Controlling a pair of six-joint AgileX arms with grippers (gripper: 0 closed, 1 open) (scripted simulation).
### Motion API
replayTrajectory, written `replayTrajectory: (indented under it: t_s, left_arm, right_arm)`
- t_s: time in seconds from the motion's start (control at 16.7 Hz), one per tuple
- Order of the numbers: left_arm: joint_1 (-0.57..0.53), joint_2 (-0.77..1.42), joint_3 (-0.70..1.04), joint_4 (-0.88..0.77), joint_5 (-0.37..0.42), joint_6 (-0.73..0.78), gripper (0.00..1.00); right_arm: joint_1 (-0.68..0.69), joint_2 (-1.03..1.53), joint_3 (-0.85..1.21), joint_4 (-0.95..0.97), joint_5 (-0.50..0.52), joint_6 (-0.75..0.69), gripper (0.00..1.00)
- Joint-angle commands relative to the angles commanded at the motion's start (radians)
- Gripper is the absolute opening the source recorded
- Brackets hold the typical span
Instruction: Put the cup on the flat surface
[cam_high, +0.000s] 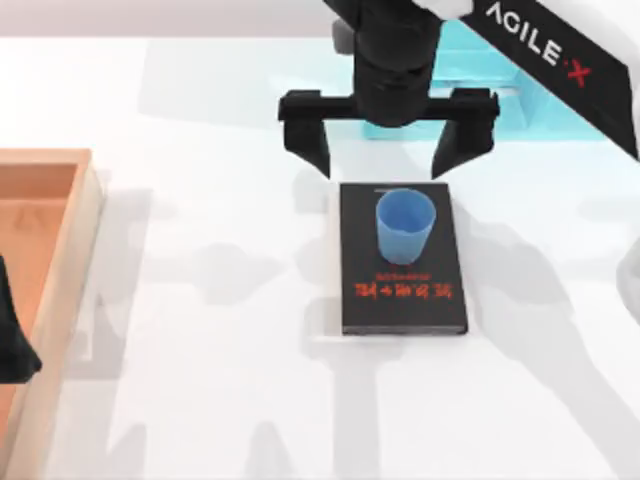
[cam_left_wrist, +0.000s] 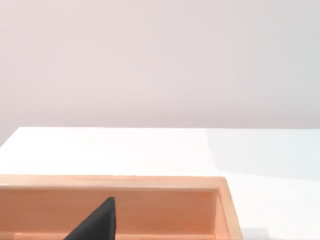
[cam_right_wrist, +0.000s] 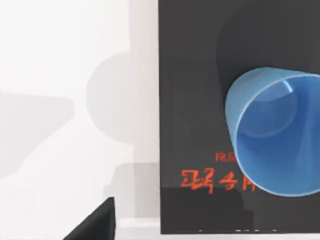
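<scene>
The cup (cam_high: 405, 225), a small light-blue tumbler, stands upright on a black book (cam_high: 403, 290) with red lettering, near the book's far end. The book lies on the flat surface, the white tabletop (cam_high: 220, 290). My right gripper (cam_high: 386, 158) hovers just behind the book's far edge, open wide, its fingers apart from the cup. In the right wrist view the cup (cam_right_wrist: 270, 140) shows its open mouth on the book (cam_right_wrist: 192, 90), with one fingertip (cam_right_wrist: 97, 222) over the tabletop (cam_right_wrist: 65, 75). My left gripper (cam_high: 12, 340) is parked over the tray, open.
An orange wooden tray (cam_high: 85, 230) sits at the table's left edge; its rim (cam_left_wrist: 115, 182) and one left fingertip (cam_left_wrist: 100, 220) show in the left wrist view. A light-blue box (cam_high: 490, 80) lies at the back, behind the right gripper. Bare tabletop surrounds the book.
</scene>
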Motion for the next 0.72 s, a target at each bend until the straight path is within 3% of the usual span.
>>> replayTrajectory:
  t_s: [0.42,0.72]
  left_arm:
    - [0.0,0.0,0.0,0.0,0.0,0.0,1.0]
    - [0.0,0.0,0.0,0.0,0.0,0.0,1.0]
  right_arm:
    - [-0.006,-0.02,-0.339,0.313,-0.001,-0.006,1.0]
    - [-0.007,-0.025,-0.407,0.38,-0.001,-0.008,1.0]
